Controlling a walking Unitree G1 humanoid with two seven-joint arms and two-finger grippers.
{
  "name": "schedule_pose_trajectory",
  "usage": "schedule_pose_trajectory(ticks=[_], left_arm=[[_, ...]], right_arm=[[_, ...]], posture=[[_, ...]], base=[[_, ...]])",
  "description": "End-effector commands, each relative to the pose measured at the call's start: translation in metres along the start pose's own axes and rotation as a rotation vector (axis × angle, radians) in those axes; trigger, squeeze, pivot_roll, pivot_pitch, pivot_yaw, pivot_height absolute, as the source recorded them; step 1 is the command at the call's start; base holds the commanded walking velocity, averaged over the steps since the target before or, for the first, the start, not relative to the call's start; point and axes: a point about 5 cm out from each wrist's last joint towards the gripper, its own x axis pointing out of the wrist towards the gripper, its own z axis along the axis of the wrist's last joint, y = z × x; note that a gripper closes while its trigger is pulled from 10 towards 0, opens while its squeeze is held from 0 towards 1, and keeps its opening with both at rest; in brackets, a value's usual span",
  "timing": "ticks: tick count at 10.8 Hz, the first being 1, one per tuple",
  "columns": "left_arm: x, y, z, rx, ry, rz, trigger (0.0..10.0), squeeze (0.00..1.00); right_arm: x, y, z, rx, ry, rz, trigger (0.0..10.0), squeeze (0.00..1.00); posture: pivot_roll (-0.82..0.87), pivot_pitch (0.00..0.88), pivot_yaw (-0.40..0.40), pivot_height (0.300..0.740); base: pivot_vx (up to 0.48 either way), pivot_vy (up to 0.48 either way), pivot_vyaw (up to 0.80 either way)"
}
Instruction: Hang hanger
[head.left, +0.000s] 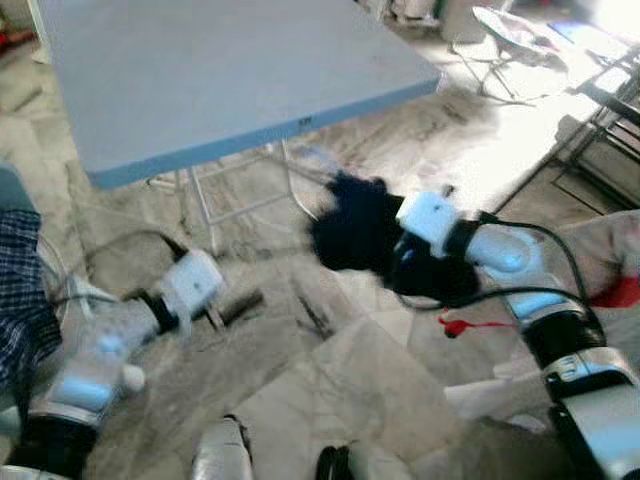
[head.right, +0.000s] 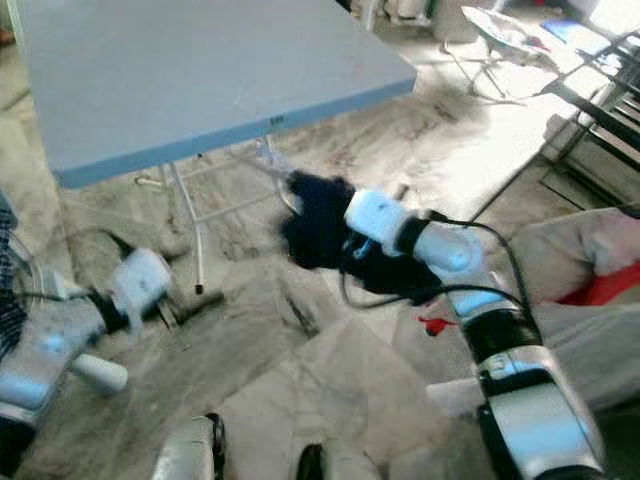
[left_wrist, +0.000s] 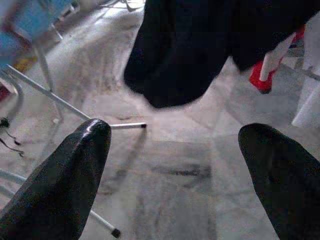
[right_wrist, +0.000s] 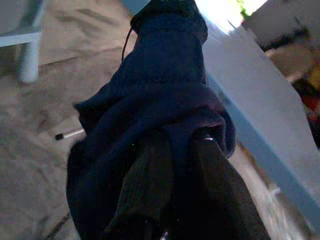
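A dark navy knitted garment (head.left: 355, 225) hangs bunched in mid-air over the marble floor, just in front of the table. My right gripper (head.left: 385, 240) is shut on it; in the right wrist view the two fingers (right_wrist: 150, 185) are pressed together inside the folds of the garment (right_wrist: 160, 100). A thin dark line curves at the cloth's upper edge, and I cannot tell whether it is a hanger. My left gripper (head.left: 235, 305) is low on the left, open and holding nothing. In the left wrist view its fingers (left_wrist: 75, 170) stand wide apart, with the garment (left_wrist: 185, 50) ahead of them.
A grey-blue folding table (head.left: 250, 90) on thin metal legs (head.left: 200, 205) stands ahead. A folding chair (head.left: 510, 40) and a black rack (head.left: 610, 120) are at the back right. Plaid cloth (head.left: 20, 290) lies on the left, pale fabric with red (head.left: 620, 270) on the right.
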Motion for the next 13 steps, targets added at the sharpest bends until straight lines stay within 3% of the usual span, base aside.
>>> schedule_pose_trajectory(ticks=[1, 3, 5, 6, 8, 10, 11, 12, 13], left_arm=[[-0.004, 0.002, 0.003, 0.061, 0.006, 0.002, 10.0, 1.0], [-0.009, 0.002, 0.002, 0.087, -0.007, -0.031, 10.0, 1.0], [-0.008, -0.019, 0.0, 0.076, -0.031, -0.101, 10.0, 1.0], [-0.006, -0.028, -0.005, 0.076, -0.03, -0.129, 10.0, 0.0], [-0.005, -0.04, -0.012, 0.022, -0.026, -0.207, 10.0, 0.0], [-0.007, -0.041, -0.012, -0.104, -0.051, -0.269, 10.0, 0.0], [-0.009, -0.044, -0.013, -0.117, -0.044, -0.309, 3.9, 0.0], [-0.01, -0.045, -0.016, -0.117, -0.026, -0.322, 0.0, 0.0], [-0.012, -0.042, -0.017, -0.117, -0.024, -0.333, 0.0, 0.0]], right_arm=[[-0.008, 0.004, -0.003, -0.032, -0.001, 0.098, 10.0, 0.0], [-0.022, 0.02, -0.016, 0.014, 0.056, 0.314, 10.0, 0.0], [-0.025, 0.037, -0.026, 0.002, 0.098, 0.44, 10.0, 0.0], [-0.022, 0.046, -0.021, 0.024, 0.053, 0.526, 10.0, 0.0], [-0.019, 0.049, -0.01, 0.039, -0.028, 0.591, 10.0, 0.0], [-0.026, 0.046, -0.007, 0.048, -0.054, 0.666, 10.0, 0.0], [-0.027, 0.044, -0.006, 0.041, -0.055, 0.686, 10.0, 0.0], [-0.028, 0.043, -0.005, 0.047, -0.061, 0.706, 10.0, 0.0], [-0.027, 0.041, -0.003, 0.041, -0.068, 0.715, 10.0, 0.0]], posture=[[0.04, 0.134, -0.096, 0.74], [0.03, 0.137, -0.09, 0.74], [0.04, 0.14, -0.095, 0.74], [0.05, 0.141, -0.096, 0.74], [0.04, 0.139, -0.093, 0.74], [0.03, 0.137, -0.09, 0.74], [0.03, 0.136, -0.09, 0.74], [0.03, 0.135, -0.09, 0.74], [0.03, 0.135, -0.09, 0.74]], base=[[0.0, 0.0, 0.0], [0.0, 0.0, 0.0], [0.0, 0.0, 0.0], [0.0, 0.0, 0.0], [0.0, 0.0, 0.0], [0.0, 0.0, 0.0], [0.0, 0.0, 0.0], [0.0, 0.0, 0.0], [0.0, 0.0, 0.0]])
